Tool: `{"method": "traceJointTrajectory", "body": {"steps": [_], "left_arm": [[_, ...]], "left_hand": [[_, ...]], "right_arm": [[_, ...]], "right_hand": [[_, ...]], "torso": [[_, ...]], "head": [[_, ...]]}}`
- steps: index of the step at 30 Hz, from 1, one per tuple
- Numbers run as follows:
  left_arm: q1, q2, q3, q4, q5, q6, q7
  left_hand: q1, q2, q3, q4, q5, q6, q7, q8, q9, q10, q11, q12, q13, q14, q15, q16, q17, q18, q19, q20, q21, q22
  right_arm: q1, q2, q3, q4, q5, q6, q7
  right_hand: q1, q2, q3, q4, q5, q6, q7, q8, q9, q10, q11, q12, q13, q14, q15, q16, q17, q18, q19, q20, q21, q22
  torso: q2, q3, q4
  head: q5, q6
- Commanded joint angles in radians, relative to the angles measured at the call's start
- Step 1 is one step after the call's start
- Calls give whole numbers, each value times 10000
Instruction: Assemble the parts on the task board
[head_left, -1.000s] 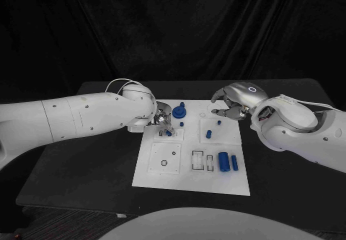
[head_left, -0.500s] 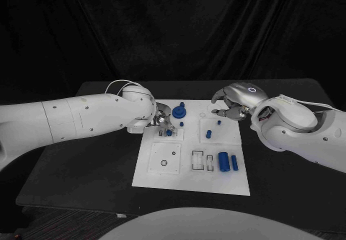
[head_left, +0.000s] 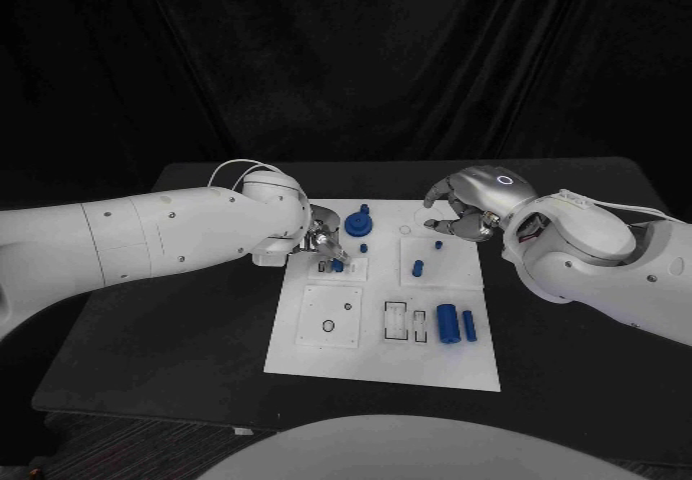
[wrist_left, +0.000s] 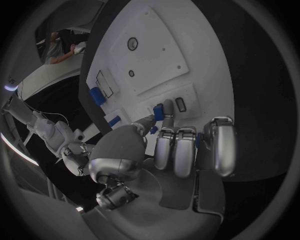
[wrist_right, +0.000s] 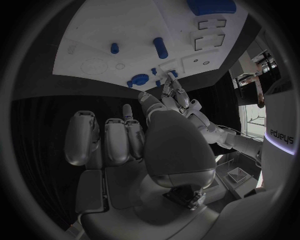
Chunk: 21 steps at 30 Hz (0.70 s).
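At the board's far-left plate: small blue peg (head_left: 338, 265) pinched in the left hand (head_left: 323, 243) fingers (wrist_left: 164, 142), tip at a slot.
Task board (head_left: 378, 352): mid-worktop, other blue parts lying on it.
Right hand (head_left: 464, 217): fingers curled, grasping nothing, hovering at the far-right corner.
Advice: probably keep the peg upright, press straight down.

White task board (head_left: 378, 355), blue parts (head_left: 449, 323), black table (head_left: 173, 340), silver fingers (wrist_left: 181, 150)
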Motion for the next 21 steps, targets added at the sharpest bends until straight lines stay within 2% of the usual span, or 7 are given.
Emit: {"method": "traceJointTrajectory", "body": {"steps": [1, 4, 12, 21], "left_arm": [[-18, -1, 6, 27, 14, 21, 156], [-18, -7, 6, 34, 14, 16, 163], [-19, -17, 6, 34, 14, 36, 169], [-19, -9, 6, 18, 14, 36, 169]], "left_hand": [[77, -20, 77, -150, 340, 94, -4, -84, 39, 1049, -31, 35, 2634, 1039, -8, 27, 2635, -76, 43, -26, -61, 2023], [100, -23, 191, -276, 502, 91, -13, -117, 61, 1049, -39, 35, 2634, 1039, -14, 27, 2635, -77, 45, -29, -62, 2024], [94, -30, 379, -463, 556, 188, -39, -92, 142, 1049, -60, 35, 2634, 1039, -27, 27, 2635, -78, 53, -37, -56, 2027], [-29, -10, 439, -473, 362, 222, -40, -87, 214, 1049, -65, 35, 2634, 1039, -35, 27, 2635, -79, 58, -46, -55, 2029]], "right_arm": [[-21, -17, 6, 8, -53, 79, -179], [-21, -22, 6, 12, -53, 91, -186], [-21, -27, 6, 4, -53, 108, -201], [-22, -19, 6, -8, -53, 140, -219]], "right_hand": [[89, 21, 27, 56, 60, 42, 6, 46, -8, -7, 27, -29, -8, 326, 70, -28, -8, 129, 1, 52, -50, 1738], [89, 21, 27, 56, 60, 42, 6, 46, -8, -7, 27, -29, -8, 326, 70, -28, -8, 129, 1, 52, -50, 1738], [92, 31, 32, 65, 79, 51, 8, 48, -16, -12, 30, -39, -18, 323, 72, -34, -19, 132, -4, 53, -65, 1734], [91, 44, 36, 77, 97, 63, 10, 52, -25, -13, 32, -41, -21, 321, 74, -41, -31, 132, -4, 55, -65, 1734]], "torso": [[0, 0, 2], [0, 2, 1], [-2, 2, -2], [0, 2, 2]], "head": [[-8, -2], [-4, -2], [9, -2], [20, -2]]}}
